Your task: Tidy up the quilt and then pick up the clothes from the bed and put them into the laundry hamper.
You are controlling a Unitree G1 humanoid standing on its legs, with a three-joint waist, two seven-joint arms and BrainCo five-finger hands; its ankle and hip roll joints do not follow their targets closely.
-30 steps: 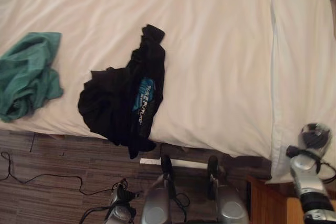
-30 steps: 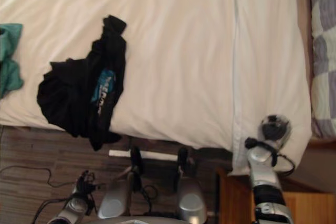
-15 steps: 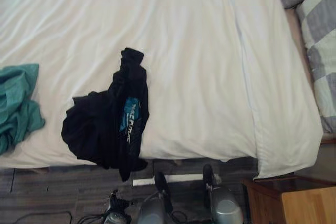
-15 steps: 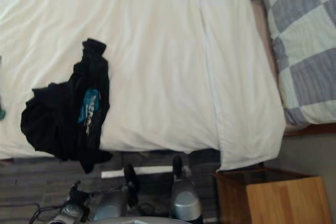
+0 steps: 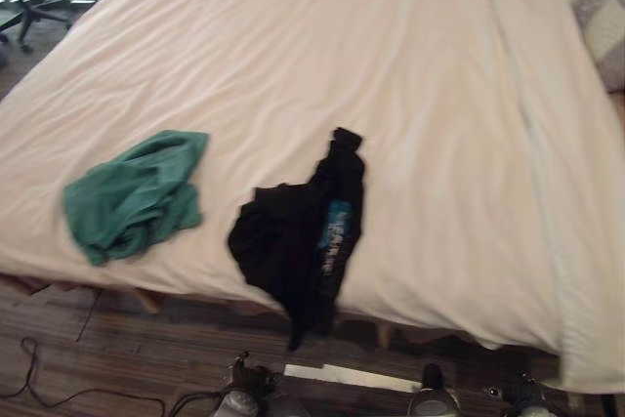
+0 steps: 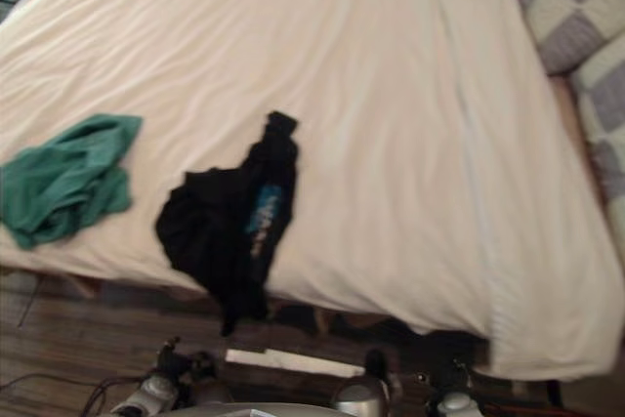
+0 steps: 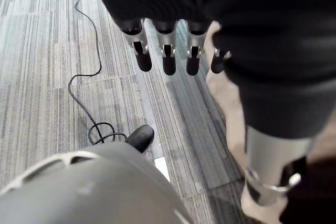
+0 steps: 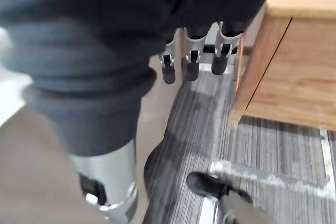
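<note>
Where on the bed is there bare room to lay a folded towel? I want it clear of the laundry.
The white quilt lies bare across its far half and the whole stretch between the crumpled black garment and the checked pillows. The near edge is crowded, with the crumpled green garment close beside the black one.

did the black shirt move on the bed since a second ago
No. The black shirt still lies on the near edge of the white quilt, a corner hanging over it, right of the green garment. The whole picture shifted, so the camera moved.
</note>
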